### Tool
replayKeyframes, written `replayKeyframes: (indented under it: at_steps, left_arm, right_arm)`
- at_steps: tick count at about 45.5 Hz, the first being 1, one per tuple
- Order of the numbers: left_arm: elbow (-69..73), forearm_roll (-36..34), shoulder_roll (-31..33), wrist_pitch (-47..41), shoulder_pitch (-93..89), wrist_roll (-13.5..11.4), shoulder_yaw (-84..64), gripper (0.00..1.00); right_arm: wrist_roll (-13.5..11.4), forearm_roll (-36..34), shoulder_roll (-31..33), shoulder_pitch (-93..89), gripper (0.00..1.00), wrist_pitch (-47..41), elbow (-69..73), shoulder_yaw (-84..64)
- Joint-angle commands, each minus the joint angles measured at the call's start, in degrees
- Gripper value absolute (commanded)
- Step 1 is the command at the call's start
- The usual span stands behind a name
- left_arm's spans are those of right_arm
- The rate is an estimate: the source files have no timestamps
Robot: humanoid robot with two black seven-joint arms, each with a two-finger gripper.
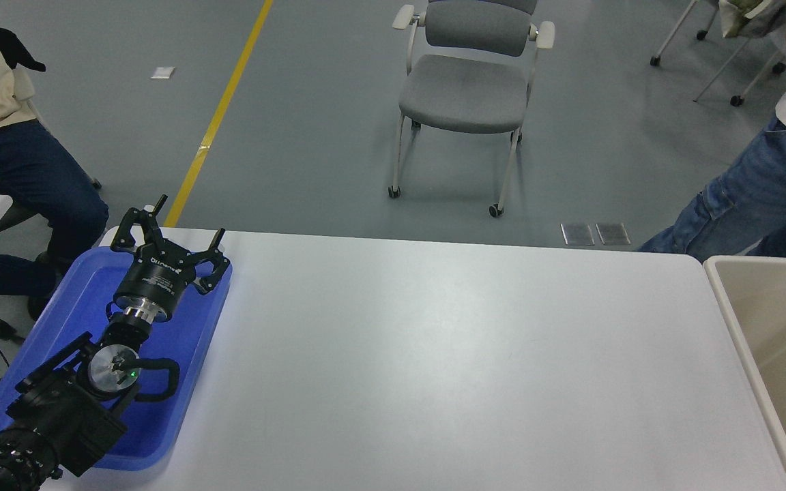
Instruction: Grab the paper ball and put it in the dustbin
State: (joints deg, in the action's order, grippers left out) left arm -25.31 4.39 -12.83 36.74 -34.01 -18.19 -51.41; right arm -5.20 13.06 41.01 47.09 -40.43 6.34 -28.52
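Dustbin [731,320] at right; left hand [173,232] spread over blue tray [181,382].

White table [434,354], blue tray [181,382] (left end), on it

**Background items**

White surface [434,354], blue tray [181,382] at its left edge. Grey wheeled chair [464,88] on the floor beyond, yellow floor line [219,116] to its left. Seated person [4,150] top left, standing person [768,184] top right.
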Motion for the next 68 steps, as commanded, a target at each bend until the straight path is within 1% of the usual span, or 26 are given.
replayKeyframes:
  at_steps: [1, 8, 14, 19, 28, 30, 31, 33, 36, 37, 38, 44, 62, 65, 68]
  left_arm:
    - [0.0, 0.01, 0.0, 0.0, 0.0, 0.0, -0.01, 1.0]
    - [0.0, 0.01, 0.0, 0.0, 0.0, 0.0, -0.01, 1.0]
    - [0.0, 0.01, 0.0, 0.0, 0.0, 0.0, -0.01, 1.0]
    - [0.0, 0.01, 0.0, 0.0, 0.0, 0.0, -0.01, 1.0]
    - [0.0, 0.01, 0.0, 0.0, 0.0, 0.0, -0.01, 1.0]
    - [0.0, 0.01, 0.0, 0.0, 0.0, 0.0, -0.01, 1.0]
    - [0.0, 0.01, 0.0, 0.0, 0.0, 0.0, -0.01, 1.0]
    - [0.0, 0.01, 0.0, 0.0, 0.0, 0.0, -0.01, 1.0]
    - [0.0, 0.01, 0.0, 0.0, 0.0, 0.0, -0.01, 1.0]
    - [0.0, 0.01, 0.0, 0.0, 0.0, 0.0, -0.01, 1.0]
    - [0.0, 0.01, 0.0, 0.0, 0.0, 0.0, -0.01, 1.0]
    - [0.0, 0.01, 0.0, 0.0, 0.0, 0.0, -0.01, 1.0]
    - [0.0, 0.01, 0.0, 0.0, 0.0, 0.0, -0.01, 1.0]
    - [0.0, 0.01, 0.0, 0.0, 0.0, 0.0, -0.01, 1.0]
    - [0.0, 0.01, 0.0, 0.0, 0.0, 0.0, -0.01, 1.0]
  right_arm:
    - [0.01, -0.22, -4.97, -5.96, 0.0, 13.6, -0.71, 3.47]
    - [0.01, -0.49, -7.96, -7.63, 0.0, 25.56, -0.63, 4.26]
    - [0.01, -0.58, -9.01, -8.77, 0.0, 31.62, -0.71, 7.77]
    - [0.01, -0.58, -9.1, -8.86, 0.0, 34.62, -0.71, 10.32]
    - [0.01, -0.49, -9.72, -8.95, 0.0, 35.41, -0.89, 10.33]
    - [0.01, -0.49, -9.72, -8.95, 0.28, 35.5, -0.98, 10.32]
    - [0.01, -0.49, -9.63, -8.95, 0.4, 35.68, -0.98, 10.24]
    - [0.1, -0.49, -9.54, -8.95, 0.58, 36.29, -0.98, 10.15]
    - [0.1, -0.49, -9.63, -8.86, 0.9, 38.22, -0.98, 10.15]
    - [0.19, -0.49, -9.63, -8.86, 0.97, 39.01, -0.98, 10.15]
    - [0.1, -0.49, -9.63, -8.95, 0.99, 39.63, -0.98, 10.15]
    - [0.19, -0.49, -10.24, -8.95, 0.99, 42.53, -0.98, 10.15]
    - [0.36, -0.49, -10.42, -8.51, 0.99, 42.62, -0.01, 10.94]
    - [0.36, -0.57, -10.25, -8.07, 1.0, 42.36, 0.34, 13.21]
    - [0.36, -0.49, -9.37, -7.81, 1.0, 42.18, 1.65, 18.57]
